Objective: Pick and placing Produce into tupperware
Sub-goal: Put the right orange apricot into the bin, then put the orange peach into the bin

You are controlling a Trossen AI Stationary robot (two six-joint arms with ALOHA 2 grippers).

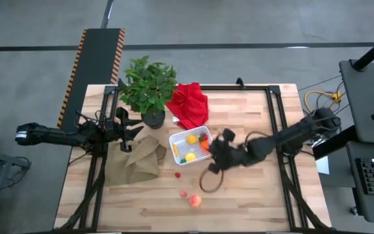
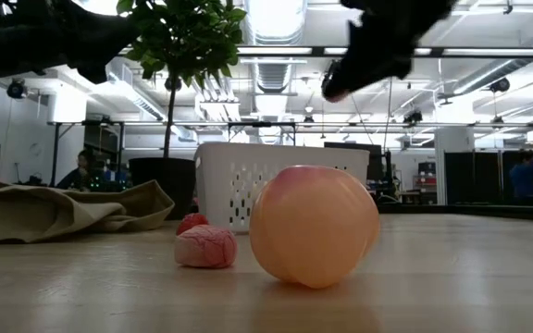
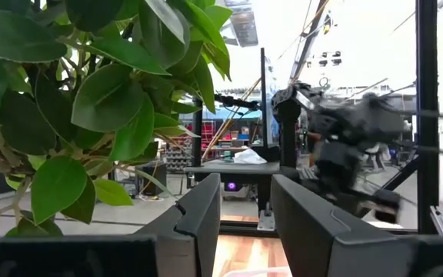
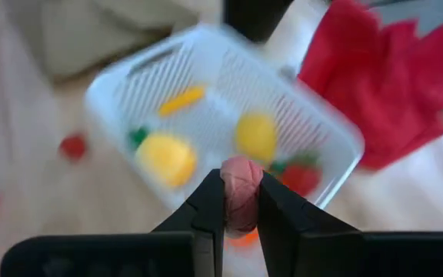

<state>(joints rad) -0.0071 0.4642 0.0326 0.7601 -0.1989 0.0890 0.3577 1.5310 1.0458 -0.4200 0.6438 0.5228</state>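
The white tupperware (image 1: 188, 148) stands mid-table and holds a yellow lemon (image 4: 256, 135), a yellow pepper (image 4: 165, 158), an orange carrot (image 4: 181, 99) and a red piece (image 4: 301, 175). My right gripper (image 1: 215, 155) hovers at the tupperware's right edge, shut on a pinkish-red berry (image 4: 241, 178). On the table near the front lie a peach (image 1: 195, 200) and two red berries (image 1: 178, 174) (image 1: 184, 193). In the low view, the peach (image 2: 313, 225) and a berry (image 2: 206, 248) rest on the wood. My left gripper (image 1: 132, 130) waits open beside the potted plant. My right gripper pinches the pinkish-red berry between its two fingers (image 4: 210, 201), one on each side of it. The fingers slant down from above, over the tupperware's rim (image 4: 337, 165). The berry is lifted clear of the table and the tupperware.
A leafy potted plant (image 1: 148, 88) and a red cloth (image 1: 189, 104) sit behind the tupperware. A crumpled brown cloth lies to its left. Bare wood (image 1: 252, 195) extends along the near right of the table. Dark frame rails (image 1: 274, 123) run along the table's sides.
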